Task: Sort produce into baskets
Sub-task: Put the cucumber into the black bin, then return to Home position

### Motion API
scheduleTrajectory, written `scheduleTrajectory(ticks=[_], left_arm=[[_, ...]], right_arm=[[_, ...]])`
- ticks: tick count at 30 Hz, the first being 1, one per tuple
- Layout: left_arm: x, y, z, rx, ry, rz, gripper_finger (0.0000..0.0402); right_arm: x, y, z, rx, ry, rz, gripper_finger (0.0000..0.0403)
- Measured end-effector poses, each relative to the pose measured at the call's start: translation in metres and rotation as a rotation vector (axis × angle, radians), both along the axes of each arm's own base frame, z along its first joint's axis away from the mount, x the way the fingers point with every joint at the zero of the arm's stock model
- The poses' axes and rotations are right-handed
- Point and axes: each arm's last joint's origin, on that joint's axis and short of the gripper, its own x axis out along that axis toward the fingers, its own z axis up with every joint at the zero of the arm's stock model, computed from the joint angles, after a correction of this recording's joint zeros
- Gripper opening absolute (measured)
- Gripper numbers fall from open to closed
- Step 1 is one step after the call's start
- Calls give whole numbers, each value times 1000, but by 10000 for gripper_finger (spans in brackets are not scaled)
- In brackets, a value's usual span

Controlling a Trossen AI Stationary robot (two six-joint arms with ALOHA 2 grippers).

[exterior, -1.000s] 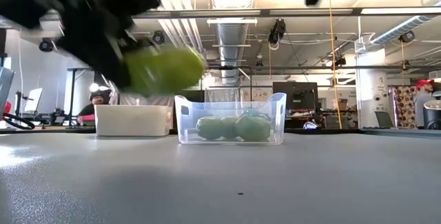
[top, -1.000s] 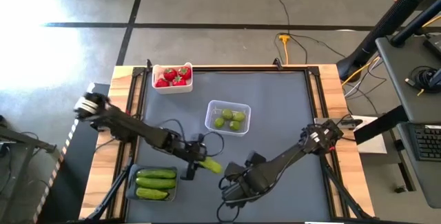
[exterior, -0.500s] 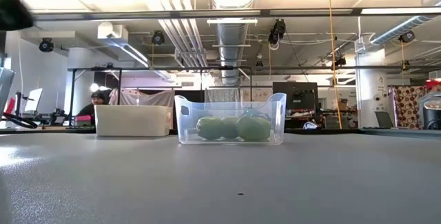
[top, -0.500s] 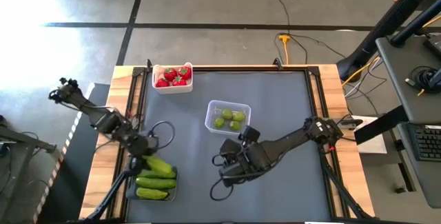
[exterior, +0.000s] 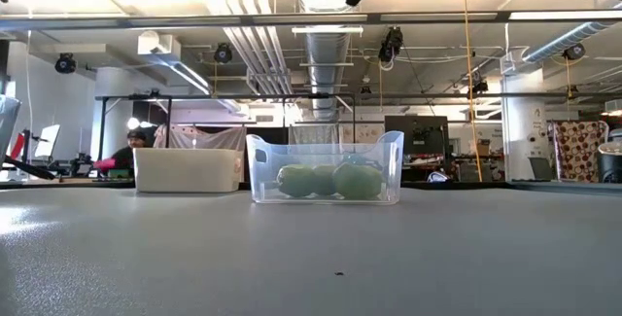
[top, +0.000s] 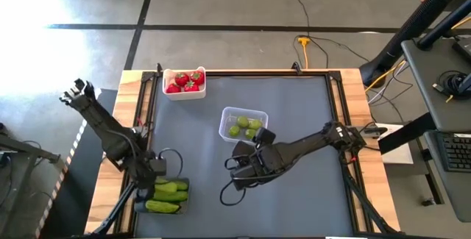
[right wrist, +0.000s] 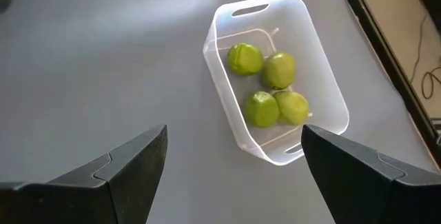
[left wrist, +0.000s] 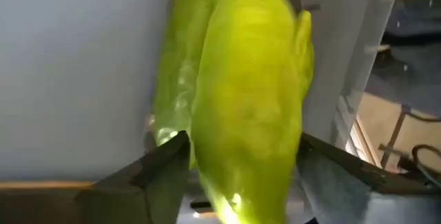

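My left gripper (top: pixel 157 174) is at the near left, over the dark tray (top: pixel 137 197), opening to let go of a green cucumber (top: pixel 174 187). Three more cucumbers (top: pixel 163 207) lie in that tray. In the left wrist view the cucumber being let go fills the gap of the gripper (left wrist: pixel 244 141). My right gripper (top: pixel 246 171) hangs open above mid-table, near the clear tub (right wrist: pixel 275 79), which holds several yellow-green fruits (right wrist: pixel 244 58). Strawberries (top: pixel 185 79) fill the white tub (top: pixel 184 92) at the far left. My left gripper has the cucumber between its two fingers (left wrist: pixel 162 172), one on each long side (left wrist: pixel 207 148), and they lie across it. The fingers slant steeply down from above. The cucumber lies over the tray; I cannot tell whether it rests on the cucumbers below.
Low down, the clear tub (exterior: pixel 326 168) and the white tub (exterior: pixel 188 170) stand on the grey mat (exterior: pixel 311 258). A black cable (top: pixel 232 195) loops under the right arm. A wooden frame (top: pixel 125 121) borders the mat. People sit in the room behind.
My left gripper has swung from mid-table toward the near left corner, rolling and tipping downward, and has carried the cucumber over the dark tray. My right gripper has drifted toward the far edge, nearer the clear tub, and has stayed open.
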Motion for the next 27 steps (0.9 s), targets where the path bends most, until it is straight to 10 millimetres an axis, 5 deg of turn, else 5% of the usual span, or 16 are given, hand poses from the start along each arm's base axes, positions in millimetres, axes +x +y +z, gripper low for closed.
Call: scheduleTrajectory(ticks=[6, 10, 16, 21, 27], left_arm=[[6, -11, -10, -23, 56, -110, 275], [3, -9, 4, -34, 60, -190, 291], [6, -7, 47, -71, -88, -281, 292], [23, -10, 96, -124, -385, -258, 288], [45, 12, 151, 173, -757, 42, 287]], right_arm=[[-12, -1, 21, 6, -30, 39, 325], [-26, -6, 43, 26, -84, 42, 325], [-43, -13, 71, 67, -187, 13, 325], [-44, -10, 84, 35, -227, 163, 325], [-39, -8, 97, -40, -279, 342, 325]])
